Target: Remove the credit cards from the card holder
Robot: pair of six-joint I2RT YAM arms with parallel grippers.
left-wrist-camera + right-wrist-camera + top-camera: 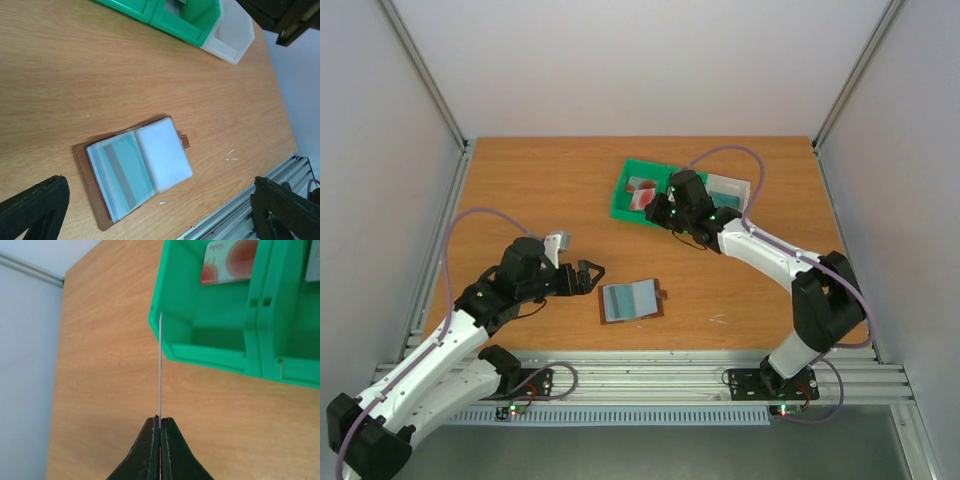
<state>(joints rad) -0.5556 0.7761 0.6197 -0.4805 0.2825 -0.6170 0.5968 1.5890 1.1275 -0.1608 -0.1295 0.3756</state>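
Holding left gripper (591, 277) spread wide beside card holder (631, 300), lying open on worktop (540, 190). Pinching a card (160, 365) edge-on in right gripper (160, 420) by tray (200, 325) corner.

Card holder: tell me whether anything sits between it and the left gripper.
Nothing visible does. Only bare table separates the open left gripper from the card holder, which lies open just beside it. The green tray stands farther back.
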